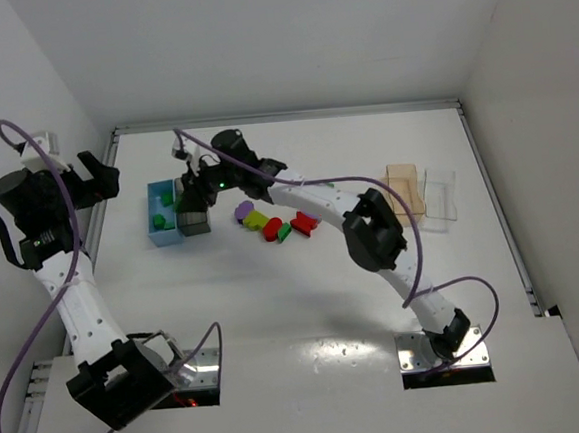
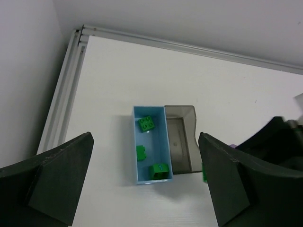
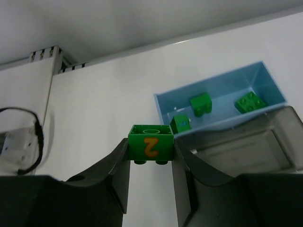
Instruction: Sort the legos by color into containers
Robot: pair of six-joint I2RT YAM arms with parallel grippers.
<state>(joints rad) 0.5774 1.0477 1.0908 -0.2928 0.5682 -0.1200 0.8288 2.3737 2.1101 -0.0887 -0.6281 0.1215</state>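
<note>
Right hand (image 3: pixel 150 153) pinching green brick (image 3: pixel 150 144) near blue bin (image 3: pixel 265 80).

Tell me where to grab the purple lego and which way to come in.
Probably from straight above: the purple lego lies low at the left end of the loose row. Close on its two sides facing across the row, since the yellow lego crowds its right side.

**Where Everything Sat**

At the table's (image 1: pixel 307 305) left, the outer bin (image 1: pixel 164 236) held three bricks (image 2: pixel 141 152) and touched the inner bin (image 1: pixel 196 224). Loose bricks (image 1: pixel 273 226) lay further right, then a far pair of bins (image 1: pixel 408 192). The right gripper (image 3: pixel 151 153) pinched one brick (image 3: pixel 151 144) by the inner bin.
</note>
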